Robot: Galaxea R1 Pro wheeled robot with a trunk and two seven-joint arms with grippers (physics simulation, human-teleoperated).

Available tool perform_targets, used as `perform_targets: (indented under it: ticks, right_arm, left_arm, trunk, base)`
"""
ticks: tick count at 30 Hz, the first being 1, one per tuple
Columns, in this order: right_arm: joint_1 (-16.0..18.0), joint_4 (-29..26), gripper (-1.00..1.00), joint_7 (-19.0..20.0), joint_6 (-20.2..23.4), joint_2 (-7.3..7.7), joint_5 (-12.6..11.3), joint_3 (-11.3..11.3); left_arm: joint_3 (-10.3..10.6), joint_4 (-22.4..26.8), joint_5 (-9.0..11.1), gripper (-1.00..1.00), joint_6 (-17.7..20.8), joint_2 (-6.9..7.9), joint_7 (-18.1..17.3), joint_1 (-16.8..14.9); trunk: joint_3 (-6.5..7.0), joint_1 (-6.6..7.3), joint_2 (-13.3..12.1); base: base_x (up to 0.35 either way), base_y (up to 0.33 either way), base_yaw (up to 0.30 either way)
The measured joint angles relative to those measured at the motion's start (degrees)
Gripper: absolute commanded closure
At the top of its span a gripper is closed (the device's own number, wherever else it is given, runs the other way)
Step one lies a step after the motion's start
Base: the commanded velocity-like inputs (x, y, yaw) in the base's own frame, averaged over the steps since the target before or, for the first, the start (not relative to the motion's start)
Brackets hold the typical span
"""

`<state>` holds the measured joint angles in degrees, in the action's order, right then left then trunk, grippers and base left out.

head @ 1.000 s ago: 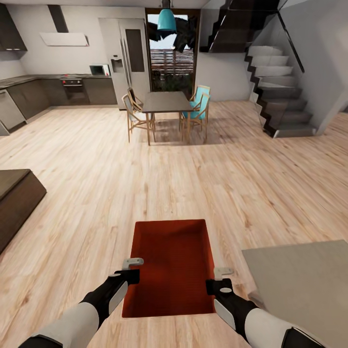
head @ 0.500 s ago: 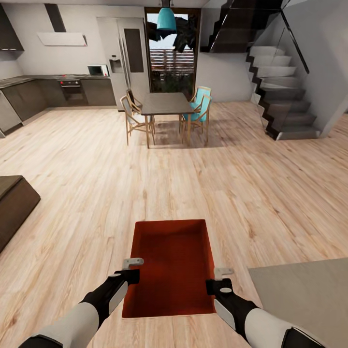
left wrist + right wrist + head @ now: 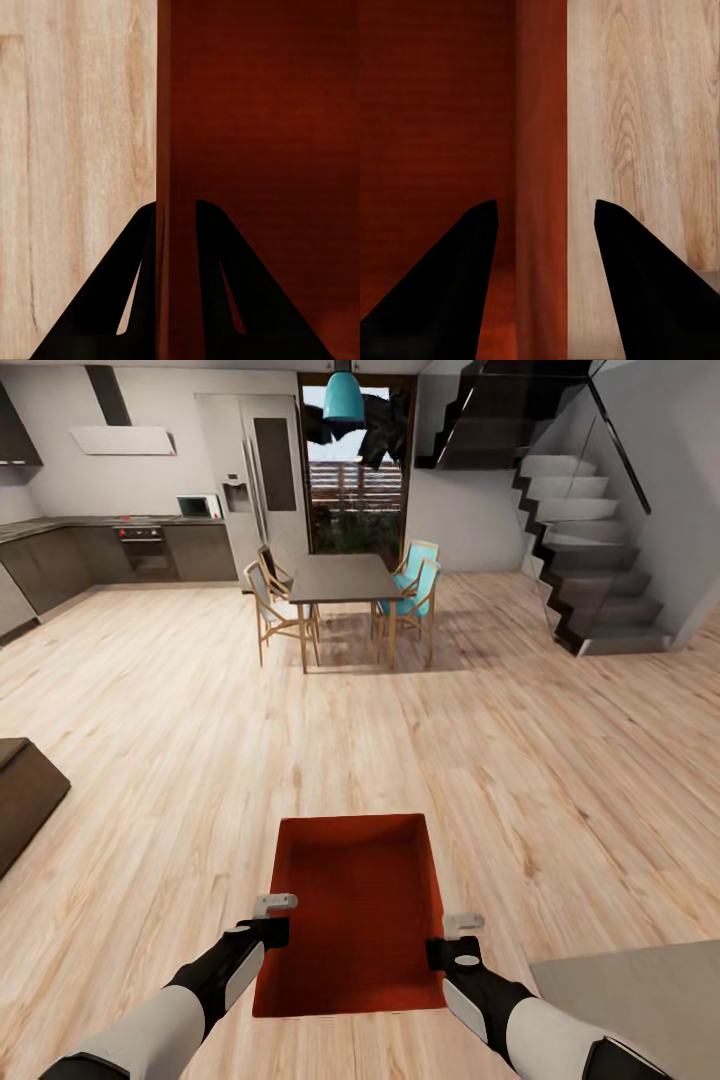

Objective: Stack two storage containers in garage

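Orange-red, thin-walled and finely ribbed, the storage container is carried in front of the robot, at 6 o'clock in the head view, above the wood floor. Left hand grips the left long wall, fingers on either side of the thin wall in the left wrist view. Right hand straddles the right long wall; whether it pinches cannot be told. Judgement: light, empty, walls likely flexible. Grip the opposite long walls near the rim.
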<state>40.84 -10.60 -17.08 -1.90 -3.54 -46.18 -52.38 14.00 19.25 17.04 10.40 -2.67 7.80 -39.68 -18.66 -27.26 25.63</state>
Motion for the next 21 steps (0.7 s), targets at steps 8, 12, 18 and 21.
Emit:
perform_targets:
  ticks: [8,12,18,21]
  right_arm:
    - [0.00,-0.05,1.00,0.00,0.00,0.04,0.01,0.00]
    - [0.00,-0.03,1.00,0.00,0.00,0.02,0.01,0.00]
    - [0.00,-0.01,1.00,0.00,0.00,0.01,-0.01,-0.02]
    - [0.00,-0.01,1.00,0.02,-0.01,0.02,0.00,0.00]
  left_arm:
    - [-0.02,0.00,-0.01,1.00,-0.04,-0.01,0.00,0.00]
    - [0.00,0.00,0.00,1.00,-0.03,-0.01,0.00,0.00]
    - [-0.01,0.00,0.00,1.00,0.00,0.00,0.00,0.00]
    - [-0.04,0.00,-0.03,1.00,-0.01,-0.02,0.00,0.00]
  trunk:
    - [0.00,0.00,0.00]
    - [0.00,0.00,0.00]
    - [0.00,0.00,0.00]
    - [0.00,0.00,0.00]
  base:
    - [0.324,0.000,0.000]
    - [0.324,0.000,0.000]
    - [0.324,0.000,0.000]
    - [0.324,0.000,0.000]
